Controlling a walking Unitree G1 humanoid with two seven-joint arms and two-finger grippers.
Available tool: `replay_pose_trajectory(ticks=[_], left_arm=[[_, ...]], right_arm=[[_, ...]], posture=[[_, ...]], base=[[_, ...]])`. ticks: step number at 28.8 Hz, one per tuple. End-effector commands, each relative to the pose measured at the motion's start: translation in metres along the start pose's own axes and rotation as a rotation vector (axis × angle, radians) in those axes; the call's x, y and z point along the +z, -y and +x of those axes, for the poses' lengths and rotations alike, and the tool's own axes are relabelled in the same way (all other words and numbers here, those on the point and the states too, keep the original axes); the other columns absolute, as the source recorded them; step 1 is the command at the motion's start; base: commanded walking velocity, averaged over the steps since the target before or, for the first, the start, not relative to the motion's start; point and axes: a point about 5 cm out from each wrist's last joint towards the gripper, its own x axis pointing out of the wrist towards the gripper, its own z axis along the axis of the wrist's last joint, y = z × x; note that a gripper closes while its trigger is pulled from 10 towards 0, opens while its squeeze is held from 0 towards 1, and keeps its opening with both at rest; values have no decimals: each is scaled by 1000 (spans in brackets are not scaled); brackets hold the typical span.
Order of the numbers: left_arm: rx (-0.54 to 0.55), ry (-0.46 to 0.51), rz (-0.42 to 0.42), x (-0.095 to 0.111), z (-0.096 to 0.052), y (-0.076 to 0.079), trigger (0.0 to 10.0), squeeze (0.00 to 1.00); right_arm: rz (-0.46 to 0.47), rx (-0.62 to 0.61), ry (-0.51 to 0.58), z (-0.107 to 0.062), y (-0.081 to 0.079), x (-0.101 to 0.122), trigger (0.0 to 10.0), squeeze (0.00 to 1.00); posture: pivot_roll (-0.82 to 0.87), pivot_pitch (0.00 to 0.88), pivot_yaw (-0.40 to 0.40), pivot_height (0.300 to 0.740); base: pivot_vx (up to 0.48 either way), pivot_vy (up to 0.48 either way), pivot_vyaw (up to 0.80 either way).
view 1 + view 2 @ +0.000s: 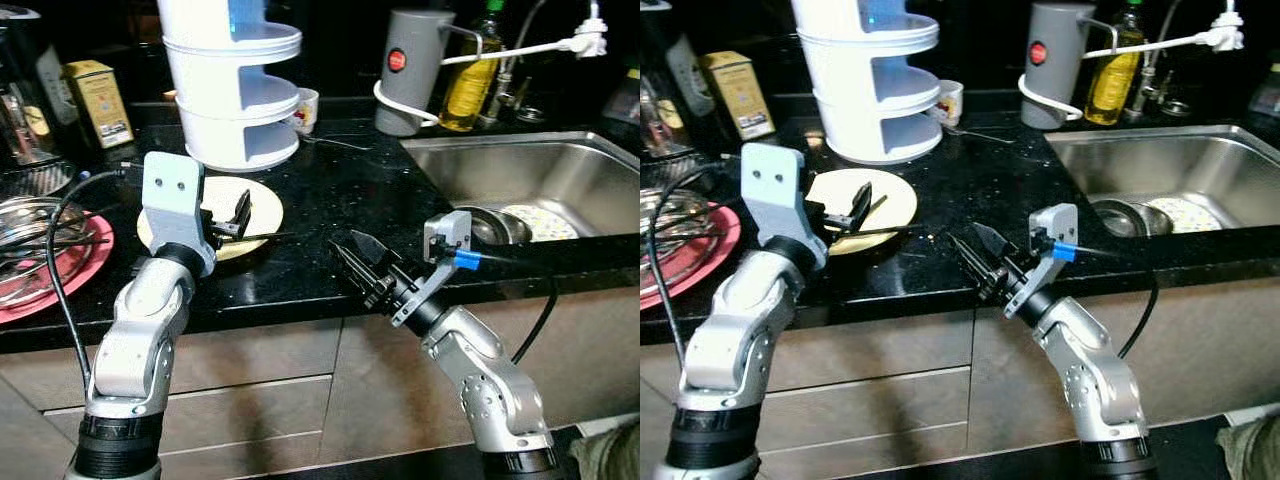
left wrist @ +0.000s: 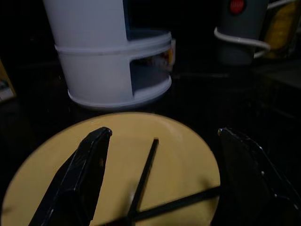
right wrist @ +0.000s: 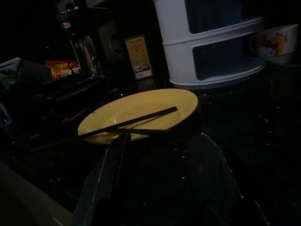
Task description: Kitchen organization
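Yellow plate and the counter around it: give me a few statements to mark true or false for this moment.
1. Two black chopsticks lie crossed on the yellow plate. True.
2. The left end effector is shut on a chopstick. False: its fingers are apart over the plate, holding nothing.
3. The white tiered rack stands behind the plate on the black counter. True.
4. The sink holds nothing. False: a steel bowl and a patterned dish sit in it.
5. The right end effector is over the counter's front edge. True.
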Motion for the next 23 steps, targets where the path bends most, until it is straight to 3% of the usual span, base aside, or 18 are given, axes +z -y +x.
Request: replay_pose_trajectory(ticks=[1, 7, 16, 23], left_arm=[[20, -76, -12, -10, 1, -9, 10000, 0], [23, -178, -37, -21, 5, -16, 10000, 0], [-24, -240, -44, -16, 14, -20, 10000, 0], [-43, -347, -40, -20, 18, -23, 10000, 0]], right_arm=[[-12, -5, -17, -1, 0, -2, 10000, 0], [-27, -5, -33, -1, 0, -4, 10000, 0], [-38, -8, -42, -1, 0, -4, 10000, 0], [-42, -11, -44, -1, 0, -4, 10000, 0]], posture=[[-69, 0, -44, 740], [-71, 0, -45, 740], [-72, 0, -47, 740], [-74, 0, -45, 740]], base=[[0, 0, 0], [0, 0, 0], [0, 0, 0], [0, 0, 0]])
